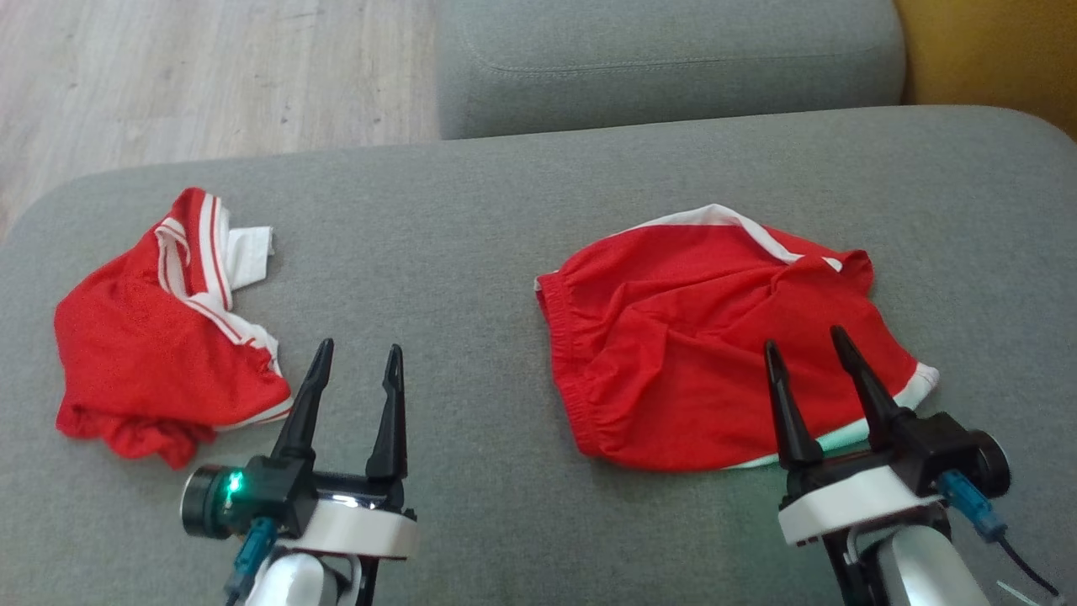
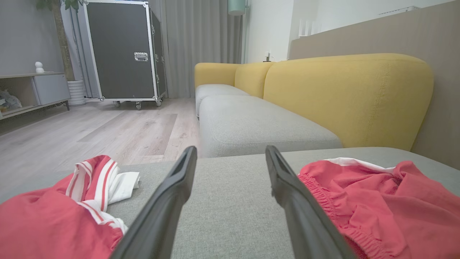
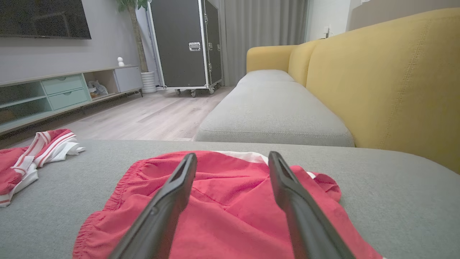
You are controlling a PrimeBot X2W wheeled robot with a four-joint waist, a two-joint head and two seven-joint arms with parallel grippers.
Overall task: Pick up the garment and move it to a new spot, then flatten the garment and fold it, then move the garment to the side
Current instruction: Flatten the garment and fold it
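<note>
left claw (image 1: 361,347): spread, over sofa (image 1: 471,252) | right claw (image 1: 803,337): spread, over garment (image 1: 673,362)

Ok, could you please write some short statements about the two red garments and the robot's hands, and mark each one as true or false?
1. A crumpled red garment and red shorts both lie on the grey cushion. True.
2. The right hand is shut on the red shorts. False: its fingers stand open above the shorts with no cloth between them.
3. The left hand is open, over bare cushion between the two garments. True.
4. The two garments overlap each other. False: they lie apart, with bare cushion between them.
5. The sofa back is blue. False: it is yellow.
</note>
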